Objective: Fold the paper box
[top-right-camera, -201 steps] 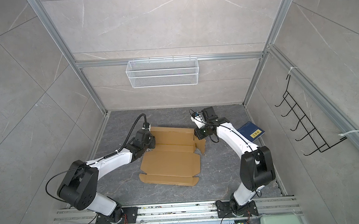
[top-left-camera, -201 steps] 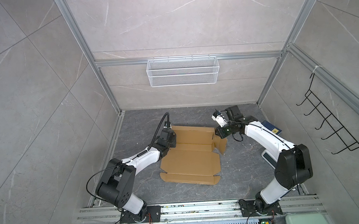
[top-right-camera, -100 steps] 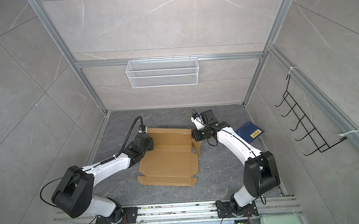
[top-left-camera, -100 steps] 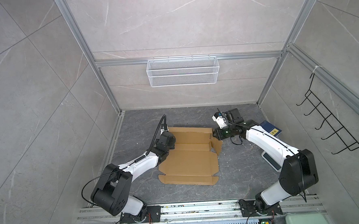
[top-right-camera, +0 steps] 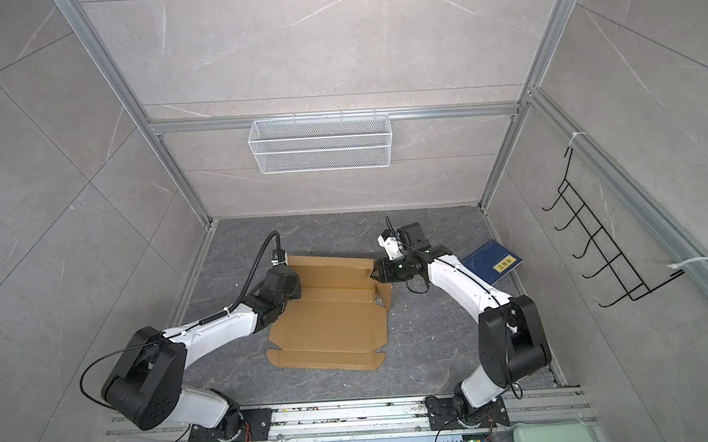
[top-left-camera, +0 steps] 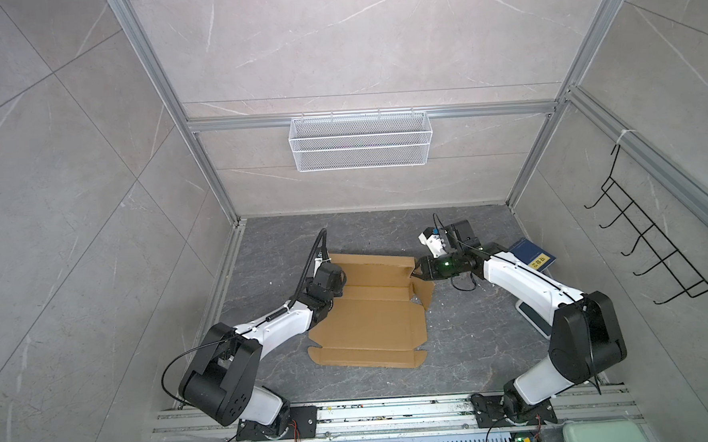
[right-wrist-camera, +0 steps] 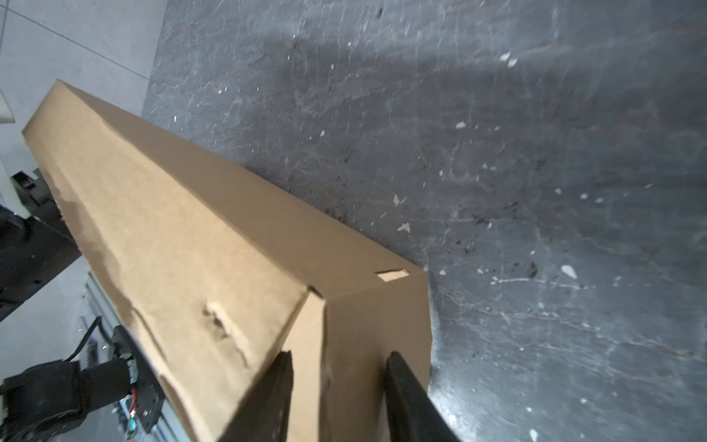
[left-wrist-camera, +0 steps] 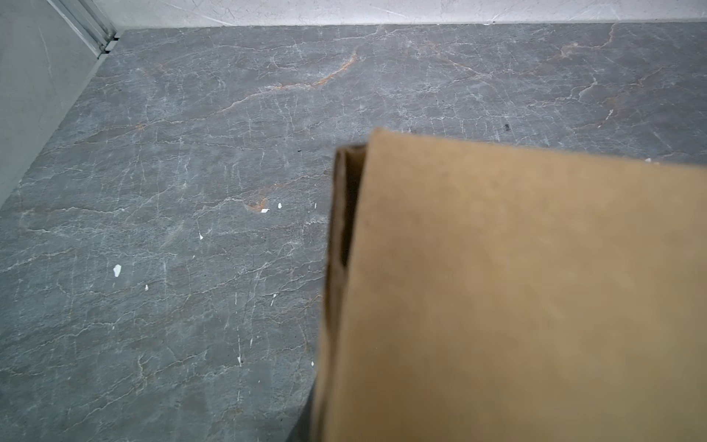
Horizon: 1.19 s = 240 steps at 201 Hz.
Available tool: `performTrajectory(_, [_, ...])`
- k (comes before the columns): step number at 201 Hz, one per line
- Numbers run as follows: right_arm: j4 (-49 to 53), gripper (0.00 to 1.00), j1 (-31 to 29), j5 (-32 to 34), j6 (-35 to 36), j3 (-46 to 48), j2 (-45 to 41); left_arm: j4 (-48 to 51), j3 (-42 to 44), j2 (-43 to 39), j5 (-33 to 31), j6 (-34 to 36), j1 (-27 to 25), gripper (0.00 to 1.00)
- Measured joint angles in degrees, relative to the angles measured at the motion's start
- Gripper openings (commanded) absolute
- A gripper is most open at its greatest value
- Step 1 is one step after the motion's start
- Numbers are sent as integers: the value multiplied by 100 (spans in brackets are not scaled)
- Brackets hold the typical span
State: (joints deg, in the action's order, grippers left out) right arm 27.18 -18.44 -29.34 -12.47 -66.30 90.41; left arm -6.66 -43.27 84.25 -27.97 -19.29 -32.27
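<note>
two grippers work the paper box point(top-left-camera: 370, 317) on the floor point(top-left-camera: 459, 349): my right gripper point(right-wrist-camera: 338, 358) has just let go, jaws now apart astride the far corner flap, my left gripper point(top-left-camera: 334, 282) closed at the opposite corner, and this fold isn't finished yet.

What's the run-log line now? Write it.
left pincer: shut on paper box | right pincer: open astride its side flap | fold unfinished
</note>
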Motion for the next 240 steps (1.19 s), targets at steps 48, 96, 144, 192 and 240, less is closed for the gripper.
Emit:
performTrajectory(48, [323,49,219,-485,166,33,-101,-22,35,-11,-15,0,-55,0])
performTrajectory(96, [960,42,203,-144,376,229,-433,-22,35,-57,-46,44,-66,0])
performTrajectory(144, [1316,28,140,247,466,350,-595,-22,46,-57,-46,44,-66,0])
performTrajectory(192, [1381,14,131,393,457,201,-535,-24,57,-57,-46,39,-66,0])
performTrajectory(240, [1593,9,131,247,476,-282,-389,-114,87,-90,-79,22,-59,0])
